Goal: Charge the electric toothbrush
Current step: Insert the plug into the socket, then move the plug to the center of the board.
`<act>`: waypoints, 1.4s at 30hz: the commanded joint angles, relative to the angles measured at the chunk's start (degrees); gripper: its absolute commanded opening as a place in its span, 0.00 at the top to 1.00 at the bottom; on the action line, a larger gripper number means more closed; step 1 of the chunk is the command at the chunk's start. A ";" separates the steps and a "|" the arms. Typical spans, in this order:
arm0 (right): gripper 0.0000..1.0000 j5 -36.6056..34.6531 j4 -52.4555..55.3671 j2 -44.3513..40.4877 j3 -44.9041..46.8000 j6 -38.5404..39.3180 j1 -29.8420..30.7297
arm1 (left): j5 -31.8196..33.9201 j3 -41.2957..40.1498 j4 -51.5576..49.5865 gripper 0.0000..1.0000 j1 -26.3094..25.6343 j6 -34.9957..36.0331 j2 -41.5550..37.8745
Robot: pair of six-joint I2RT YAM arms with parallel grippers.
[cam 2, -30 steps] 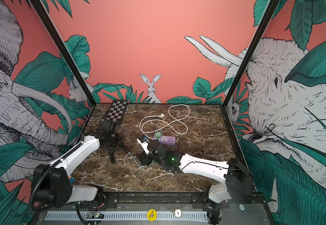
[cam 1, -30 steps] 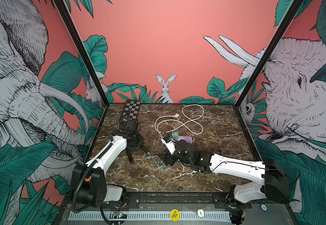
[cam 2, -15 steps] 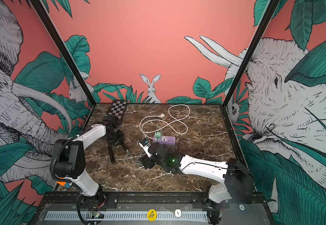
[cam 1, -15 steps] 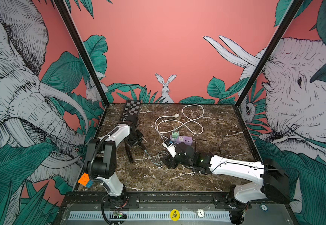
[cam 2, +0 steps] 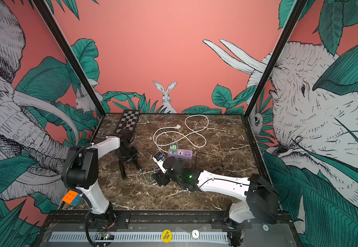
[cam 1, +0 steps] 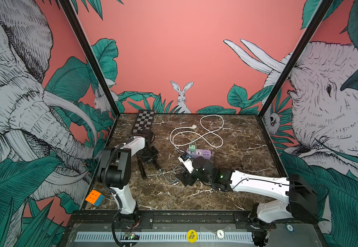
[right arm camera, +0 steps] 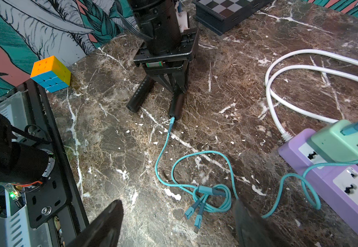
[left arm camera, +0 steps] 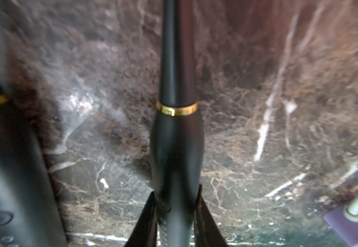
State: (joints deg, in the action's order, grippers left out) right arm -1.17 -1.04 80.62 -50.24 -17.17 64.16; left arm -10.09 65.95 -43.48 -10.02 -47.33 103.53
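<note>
My left gripper (right arm camera: 177,89) is shut on a black electric toothbrush (right arm camera: 176,104) with a gold ring (left arm camera: 177,110), held low over the marble. In the left wrist view the handle (left arm camera: 177,149) sits between the fingers of the left gripper (left arm camera: 177,198). A teal cable (right arm camera: 163,154) has one plug at the toothbrush's end (right arm camera: 171,122) and runs to a green adapter (right arm camera: 340,141) on the purple power strip (right arm camera: 344,192). My right gripper (right arm camera: 177,224) is open and empty above the cable's loose plugs (right arm camera: 195,211). In both top views it (cam 1: 186,178) (cam 2: 162,178) lies right of the left gripper (cam 1: 150,158) (cam 2: 129,158).
A second black toothbrush (right arm camera: 140,94) (cam 1: 141,169) lies beside the held one. A white cord (cam 1: 197,132) loops behind the strip. A chessboard (cam 1: 143,122) sits at the back left and a Rubik's cube (cam 1: 94,197) at the front left corner.
The left arm's elbow has swung up and away from the front rail while its gripper stays on the toothbrush. The right gripper has drawn slightly back from the toothbrush end and opened a little wider.
</note>
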 commanded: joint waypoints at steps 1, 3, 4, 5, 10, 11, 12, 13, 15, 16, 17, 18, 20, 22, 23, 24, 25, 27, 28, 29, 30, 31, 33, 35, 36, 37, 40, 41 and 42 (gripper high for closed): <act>0.19 0.23 -2.10 -0.38 0.48 -0.49 0.45 | 0.74 0.48 -2.58 0.84 -0.52 0.74 0.15; 0.19 0.23 -2.09 -0.37 0.49 -0.49 0.44 | 0.92 0.45 -2.58 0.69 -0.68 0.83 0.21; 0.18 0.20 -2.04 -0.44 0.49 -0.47 0.49 | 0.92 0.45 -2.49 0.61 -0.74 0.82 0.25; 0.18 0.03 -1.99 -0.55 0.55 -0.45 0.44 | 1.04 0.42 -2.57 0.53 -0.87 0.88 0.28; 0.12 -1.92 -1.28 -1.57 0.91 -0.52 0.45 | 1.02 0.74 -3.04 0.36 -1.06 1.09 0.40; 0.12 -2.53 -0.97 -1.87 1.01 -0.56 0.45 | 0.95 0.99 -3.24 0.35 -1.05 1.19 0.33; 0.08 -3.56 -0.64 -2.38 1.20 -0.56 0.48 | 1.16 1.30 -3.50 0.34 -1.06 1.30 0.15; 0.08 -4.53 -0.32 -2.87 1.49 -0.50 0.49 | 1.14 1.66 -3.70 0.32 -1.10 1.44 -0.21; 0.05 -6.26 0.92 -4.21 1.81 -0.62 0.35 | 1.27 2.91 -4.59 0.31 -1.05 1.82 -0.95; 0.02 -8.20 2.16 -4.94 1.87 -0.98 0.44 | 1.11 3.89 -5.44 0.31 -1.09 2.21 -1.47; 0.01 -10.14 3.89 -5.62 1.72 -1.50 0.14 | 1.24 4.96 -6.23 0.29 -1.04 2.64 -2.04; 0.01 -12.69 6.79 -6.49 1.14 -2.28 -0.38 | 1.60 6.29 -7.11 0.27 -1.09 3.22 -2.95; 0.01 -17.04 13.48 -7.84 0.15 -5.58 -2.45 | 1.93 9.02 -8.46 0.22 -1.06 4.85 -4.78; 0.01 -19.68 20.84 -9.77 -0.07 -10.40 -6.20 | 3.12 12.48 -10.36 0.16 -1.10 6.92 -6.44; 0.01 -20.85 24.43 -10.83 0.04 -13.12 -8.17 | 3.77 13.49 -10.93 0.12 -1.05 7.88 -7.31; 0.01 -21.04 28.08 -12.31 0.55 -16.05 -10.90 | 4.46 14.53 -11.42 0.05 -1.13 9.19 -8.32; 0.01 -20.01 31.27 -13.74 1.17 -18.49 -14.05 | 4.91 15.22 -11.94 0.05 -1.22 10.35 -9.26; 0.01 -17.34 36.07 -15.89 2.41 -21.81 -19.80 | 4.73 15.29 -11.62 0.02 -1.78 12.03 -11.40; 0.01 -16.46 38.29 -16.61 2.98 -23.04 -22.40 | 5.49 14.78 -10.97 0.01 -2.54 12.86 -12.60; 0.01 -16.30 40.23 -16.80 3.28 -23.93 -24.09 | 5.96 14.52 -10.65 0.01 -3.52 13.62 -13.72; 0.01 -16.60 42.78 -16.53 3.30 -25.51 -25.98 | 6.29 14.63 -10.58 0.01 -4.91 14.77 -14.51; 0.01 -15.82 44.25 -15.76 3.53 -25.94 -27.66 | 7.51 14.95 -10.94 0.01 -6.47 15.50 -15.36; 0.01 -14.32 46.45 -13.28 3.51 -27.33 -30.62 | 10.51 15.27 -11.11 0.01 -9.90 16.65 -16.75; 0.03 -10.85 48.35 -9.82 2.94 -27.85 -34.15 | 11.47 14.34 -10.16 0.01 -12.19 16.44 -18.40; 0.04 -9.23 48.33 -8.17 3.00 -27.87 -35.53 | 11.23 13.01 -8.25 0.01 -13.03 16.14 -19.75; 0.06 -8.09 47.98 -6.76 3.21 -27.78 -36.38 | 11.18 11.36 -6.08 0.01 -13.96 16.30 -21.07; 0.11 -6.69 45.78 -5.27 4.57 -27.47 -36.55 | 11.15 9.47 -4.51 0.01 -15.46 15.95 -23.08; 0.11 -6.78 44.74 -5.57 5.45 -27.71 -36.55 | 11.28 9.17 -4.24 0.01 -16.00 16.13 -23.43; 0.11 -7.57 44.22 -6.09 6.41 -28.43 -36.51 | 11.76 8.89 -4.24 0.01 -16.58 16.13 -23.57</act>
State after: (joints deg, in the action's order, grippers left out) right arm -10.09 42.85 75.64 -45.08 -43.66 27.64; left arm -0.47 76.14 -49.17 -25.71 -32.01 81.71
